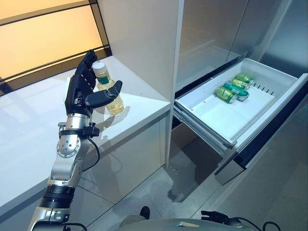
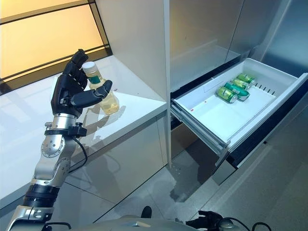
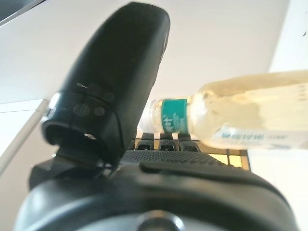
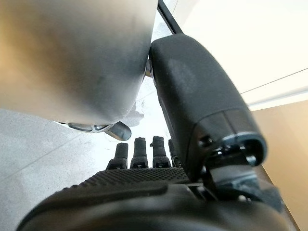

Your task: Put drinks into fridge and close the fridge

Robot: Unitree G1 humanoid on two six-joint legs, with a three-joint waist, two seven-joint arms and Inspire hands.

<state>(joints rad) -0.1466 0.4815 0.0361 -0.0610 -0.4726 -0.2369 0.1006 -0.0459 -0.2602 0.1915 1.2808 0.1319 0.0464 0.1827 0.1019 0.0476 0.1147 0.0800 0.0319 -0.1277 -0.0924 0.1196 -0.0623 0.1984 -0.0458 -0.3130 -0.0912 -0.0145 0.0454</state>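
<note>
A clear bottle of pale yellow drink with a white cap stands upright on the white counter. My left hand is at the bottle, open: its fingers stand straight behind it and the thumb reaches across its front. In the left wrist view the bottle lies between the thumb and the fingers. The fridge's white drawer is pulled out at the right, with several green cans lying at its far end. My right hand shows in its own wrist view and at the bottom edge of both eye views, fingers relaxed and holding nothing.
A tall white panel separates the counter from the steel-fronted fridge. The drawer juts out over the grey floor. Most of the drawer's bottom is bare.
</note>
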